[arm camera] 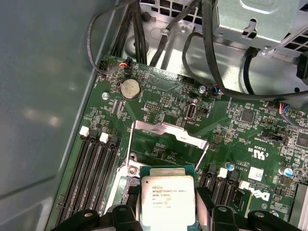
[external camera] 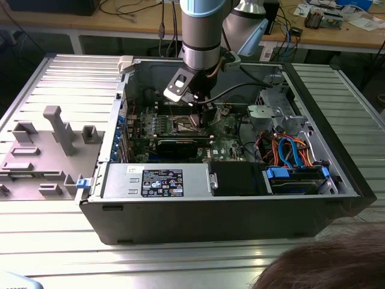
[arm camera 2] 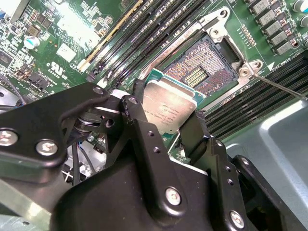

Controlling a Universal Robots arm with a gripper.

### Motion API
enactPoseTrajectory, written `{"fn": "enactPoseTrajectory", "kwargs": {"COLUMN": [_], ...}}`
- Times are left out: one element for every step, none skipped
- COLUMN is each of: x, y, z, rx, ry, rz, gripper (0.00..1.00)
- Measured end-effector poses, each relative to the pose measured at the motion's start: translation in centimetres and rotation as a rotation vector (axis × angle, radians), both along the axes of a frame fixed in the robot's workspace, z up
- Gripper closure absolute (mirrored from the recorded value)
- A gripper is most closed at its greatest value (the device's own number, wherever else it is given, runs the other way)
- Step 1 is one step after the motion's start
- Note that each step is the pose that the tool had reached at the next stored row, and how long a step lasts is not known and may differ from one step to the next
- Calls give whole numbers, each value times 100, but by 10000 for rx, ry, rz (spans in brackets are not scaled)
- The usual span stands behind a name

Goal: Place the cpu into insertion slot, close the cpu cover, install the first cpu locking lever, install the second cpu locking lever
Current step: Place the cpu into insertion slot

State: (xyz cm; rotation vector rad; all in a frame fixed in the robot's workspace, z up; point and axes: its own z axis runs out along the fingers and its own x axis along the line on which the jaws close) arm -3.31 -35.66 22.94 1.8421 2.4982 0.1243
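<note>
My gripper [arm camera 2: 166, 113] is shut on the cpu [arm camera 2: 169, 110], a small square chip with a silvery top, pinched at two opposite edges between black fingers [arm camera 2: 141, 126]. The chip hangs tilted just beside and above the insertion slot [arm camera 2: 208, 63], whose dark pin field lies bare inside its silver rim. In the first wrist view the cpu [arm camera: 167, 199] is again between the fingers, and the cpu cover [arm camera: 164, 130] stands flipped up beyond it. A thin locking lever [arm camera 2: 280, 87] sticks out from the socket's corner. In the exterior view the gripper [external camera: 207, 113] reaches down into the computer case beside the insertion slot [external camera: 183, 124].
Long memory slots [arm camera 2: 144, 29] flank the socket on both sides. Black cables [arm camera: 207, 57] run over the board's far edge. The case wall [arm camera: 43, 96] is close by. A power supply [external camera: 153, 180] and drive bay [external camera: 295, 177] line the case front. A person's hair [external camera: 337, 265] shows nearby.
</note>
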Motion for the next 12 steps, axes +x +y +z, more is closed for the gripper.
{"fn": "enactPoseTrajectory", "kwargs": {"x": [0,0,0,0,0,0,0,0,0,0,0,0], "y": [0,0,0,0,0,0,0,0,0,0,0,0], "z": [0,0,0,0,0,0,0,0,-1,-1,-1,-1], "rx": [0,0,0,0,0,0,0,0,0,0,-1,-1], "ry": [0,0,0,0,0,0,0,-1,0,0,0,0], "rz": [-10,-18,-25,-35,-44,-51,-58,-71,-79,-87,-98,-104], "gripper": [45,45,45,45,45,45,45,45,45,45,45,45]}}
